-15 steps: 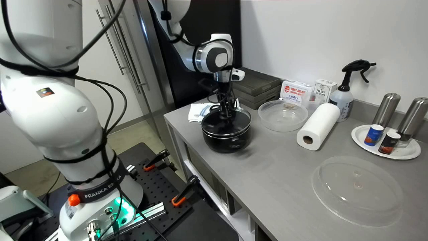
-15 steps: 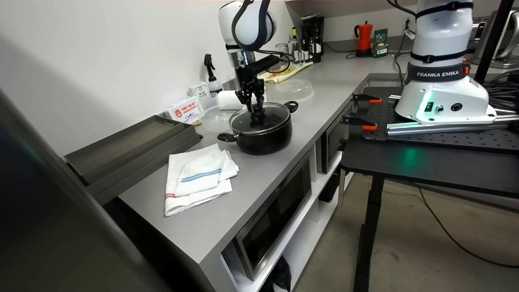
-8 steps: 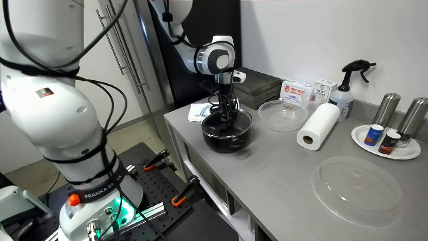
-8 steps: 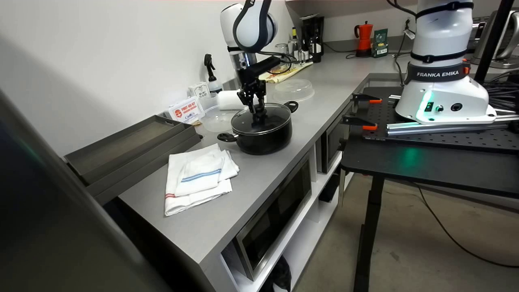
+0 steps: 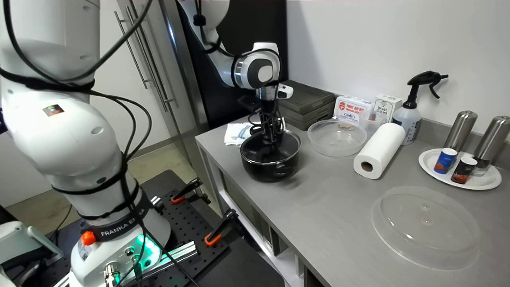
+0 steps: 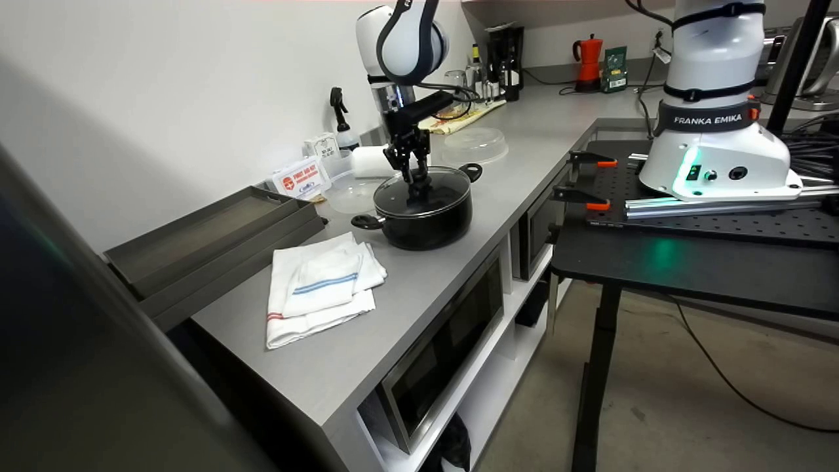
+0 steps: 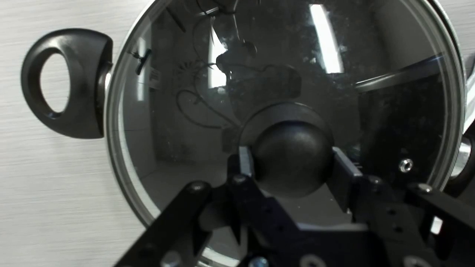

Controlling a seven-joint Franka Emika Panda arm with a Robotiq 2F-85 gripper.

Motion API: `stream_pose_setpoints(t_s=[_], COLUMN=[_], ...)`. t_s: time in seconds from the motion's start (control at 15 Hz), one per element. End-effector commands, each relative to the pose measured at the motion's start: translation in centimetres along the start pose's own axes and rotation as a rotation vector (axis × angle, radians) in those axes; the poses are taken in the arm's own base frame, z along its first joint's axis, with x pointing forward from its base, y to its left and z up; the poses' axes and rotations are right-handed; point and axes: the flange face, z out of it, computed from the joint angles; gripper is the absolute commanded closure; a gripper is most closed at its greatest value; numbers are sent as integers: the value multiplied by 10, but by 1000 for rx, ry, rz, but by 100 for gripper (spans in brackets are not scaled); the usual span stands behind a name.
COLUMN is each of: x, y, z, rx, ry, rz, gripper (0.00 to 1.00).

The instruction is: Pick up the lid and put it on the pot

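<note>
The clear glass lid (image 5: 287, 146) lies level on the black pot (image 5: 265, 172), its metal rim against the pot's rim. Both also show in an exterior view, the lid (image 6: 447, 191) on top of the pot (image 6: 429, 231). In the wrist view the lid (image 7: 178, 122) fills the middle, and a black side handle of the pot (image 7: 83, 81) sticks out at the left. My gripper (image 7: 295, 161) points down, with its two pads against opposite sides of the round black knob. In both exterior views the gripper (image 5: 271, 138) (image 6: 414, 176) mostly hides the knob.
A clear round dish (image 5: 334, 139), a paper towel roll (image 5: 380, 149) and a larger clear disc (image 5: 426, 231) lie along the counter. Folded white towels (image 6: 324, 288) and stacked grey trays (image 6: 216, 236) are near the pot. The counter's front edge runs close to it.
One second ago the lid sat slightly above the pot's rim with a thin gap. By half a second ago, the gripper and lid had shifted slightly and the gap closed. Since then nothing visibly moved.
</note>
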Motion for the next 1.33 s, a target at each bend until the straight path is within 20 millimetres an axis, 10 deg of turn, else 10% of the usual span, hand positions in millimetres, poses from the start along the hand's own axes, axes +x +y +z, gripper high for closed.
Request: stream_pose_setpoints(t_s=[0.0, 1.2, 1.27], x=[6, -3, -3], y=[-2, -8, -7], z=[-5, -8, -8], rx=[15, 29, 29], ry=[3, -10, -11], rz=[-6, -50, -48], gripper=[75, 75, 54])
